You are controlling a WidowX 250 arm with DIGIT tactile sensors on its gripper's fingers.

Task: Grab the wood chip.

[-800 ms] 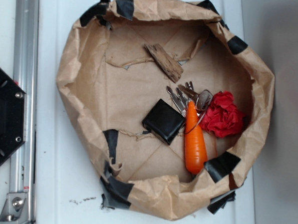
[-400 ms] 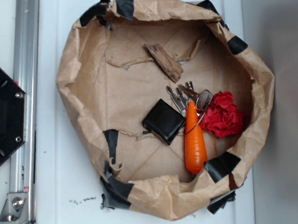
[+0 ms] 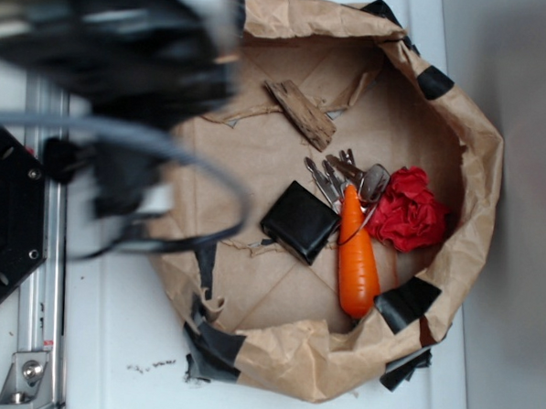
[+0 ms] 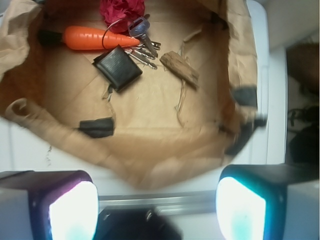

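Sweeping in since the last frame, the blurred arm now covers the upper left of the exterior view, over the bag's 10 o'clock rim. Seen from the wrist, the pincer stands apart, its pads wide and holding nothing, short of the bag on the white counter. Inside, left to right: wallet, chip at 12 o'clock, keys, carrot, red wad.
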